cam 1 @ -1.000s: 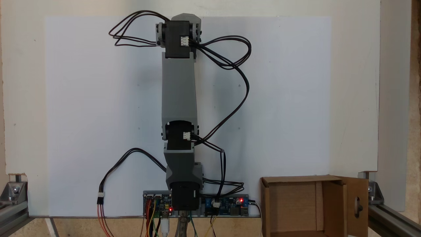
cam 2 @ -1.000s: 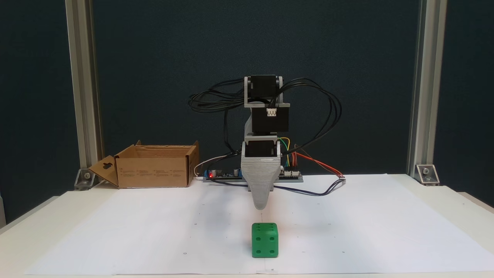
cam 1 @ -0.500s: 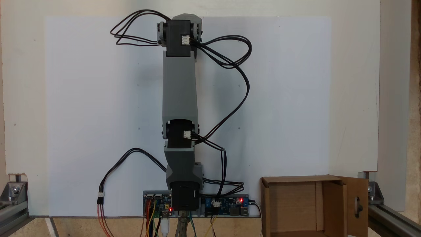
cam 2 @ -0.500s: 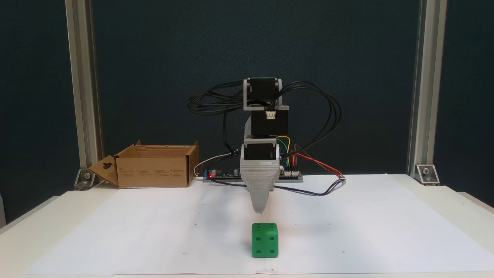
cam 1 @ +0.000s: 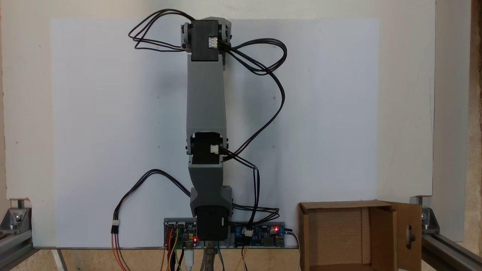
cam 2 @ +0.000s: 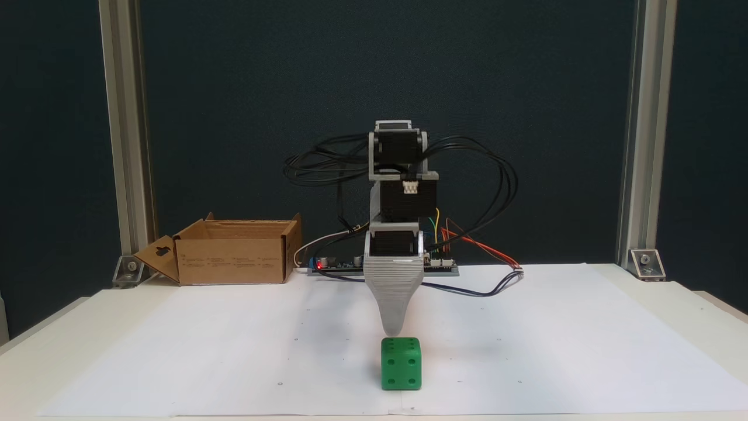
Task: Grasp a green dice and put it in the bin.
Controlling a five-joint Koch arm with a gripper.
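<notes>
1. The green dice [cam 2: 401, 363] is sitting on the white paper sheet [cam 2: 234, 339], near the front edge, a four-pip face showing toward the camera.
2. The gripper [cam 2: 394, 329] is pointing down, its grey tip hanging just above the dice's top; only one jaw is showing, so I cannot tell whether it is released or clenched.
3. The bin [cam 2: 234, 251] is standing far left, well apart from the dice, its flaps open [cam 1: 348, 235].
</notes>
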